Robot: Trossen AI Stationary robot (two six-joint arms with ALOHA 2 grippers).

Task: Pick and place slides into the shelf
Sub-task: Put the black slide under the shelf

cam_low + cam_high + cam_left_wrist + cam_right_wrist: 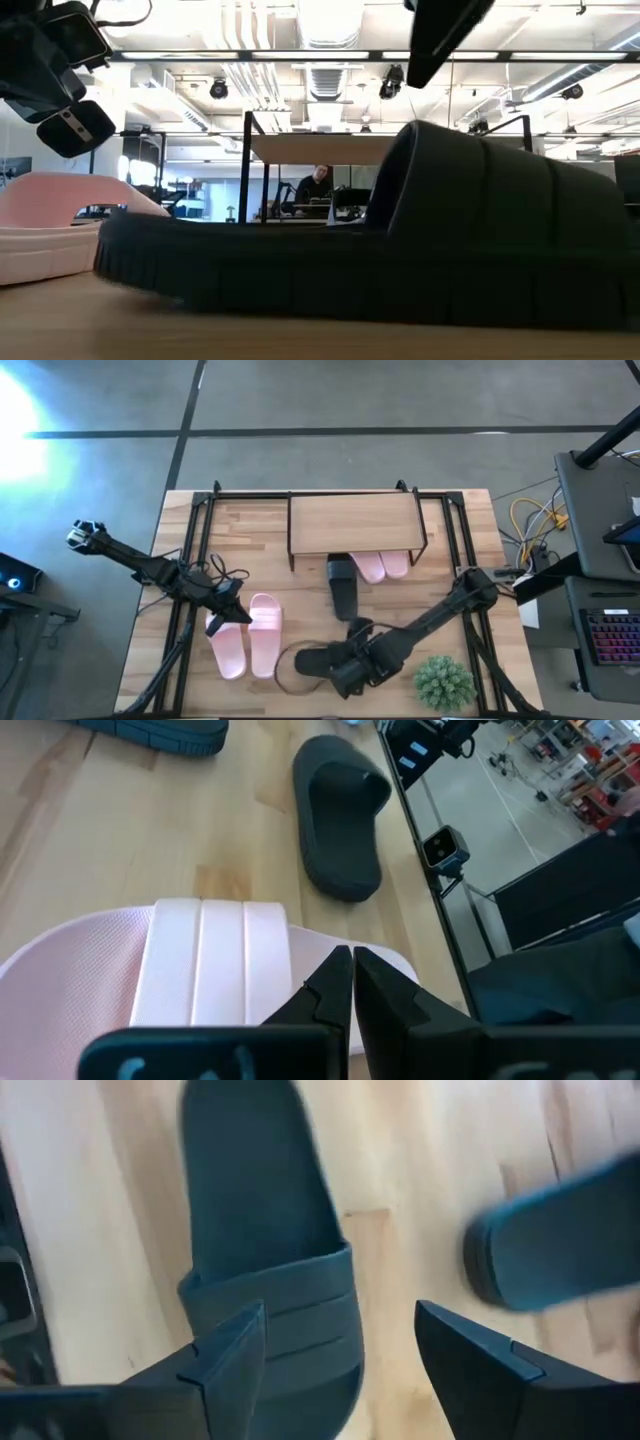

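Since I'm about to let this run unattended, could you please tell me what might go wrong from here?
1. The right gripper is open above a black slide, with the second black slide close by; a descent could nudge that neighbour.
2. The left gripper is shut over a pink slide lying right beside its mate, so a pick may drag both.
3. A pink pair already sits under the shelf, so space looks tight.

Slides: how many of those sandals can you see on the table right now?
6. Two pink slides poke out from under the shelf. One black slide lies just in front of it, another under the right gripper. Two pink slides lie by the left gripper.
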